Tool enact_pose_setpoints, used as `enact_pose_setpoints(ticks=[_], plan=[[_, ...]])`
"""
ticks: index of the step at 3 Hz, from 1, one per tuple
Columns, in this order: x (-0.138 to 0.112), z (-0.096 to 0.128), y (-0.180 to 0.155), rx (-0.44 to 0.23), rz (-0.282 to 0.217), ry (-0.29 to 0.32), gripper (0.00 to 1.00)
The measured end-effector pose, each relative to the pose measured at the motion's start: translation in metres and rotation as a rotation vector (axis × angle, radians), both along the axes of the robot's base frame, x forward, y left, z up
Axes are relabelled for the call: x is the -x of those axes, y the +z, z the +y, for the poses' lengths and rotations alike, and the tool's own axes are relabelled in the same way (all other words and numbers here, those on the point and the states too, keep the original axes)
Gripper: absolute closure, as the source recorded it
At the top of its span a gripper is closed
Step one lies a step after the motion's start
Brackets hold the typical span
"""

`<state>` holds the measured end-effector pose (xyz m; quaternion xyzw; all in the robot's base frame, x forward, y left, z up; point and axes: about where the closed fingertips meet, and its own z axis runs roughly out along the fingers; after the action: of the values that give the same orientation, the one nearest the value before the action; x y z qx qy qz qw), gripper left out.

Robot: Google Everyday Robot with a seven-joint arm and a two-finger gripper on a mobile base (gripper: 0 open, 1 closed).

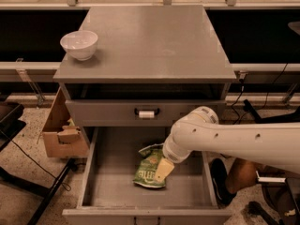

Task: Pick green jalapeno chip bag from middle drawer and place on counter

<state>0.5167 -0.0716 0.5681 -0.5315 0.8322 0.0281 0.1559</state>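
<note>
Chip bag (pixel 146 173): green, crumpled, lying flat on the bottom of the open middle drawer (pixel 115 182), roughly centre, slightly right.
Gripper (pixel 164 169): down inside the drawer, over the bag's right edge. Looks to be touching it, hard to confirm. Grip state: can't tell from this angle.
Arm (pixel 234 142): 1 white arm, reaching in from the right.
Counter (pixel 150 41): 1 white bowl (pixel 79 43) near its left edge.
Cardboard box (pixel 58 135): on the ground, just left of the drawer.

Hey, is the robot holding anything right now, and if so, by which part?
Cannot tell. The gripper is down over the right edge of the green jalapeno chip bag, which lies in the middle drawer.
</note>
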Motion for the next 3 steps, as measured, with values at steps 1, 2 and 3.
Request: enact_pose_setpoints(ticks=[1,2,3], plan=[[-0.041,0.013,-0.059,-0.074,-0.002,-0.027,0.0],[-0.059,0.022,-0.088,-0.114,0.006,-0.043,0.0],[-0.067,0.041,-0.116,-0.153,0.032,-0.051,0.0]])
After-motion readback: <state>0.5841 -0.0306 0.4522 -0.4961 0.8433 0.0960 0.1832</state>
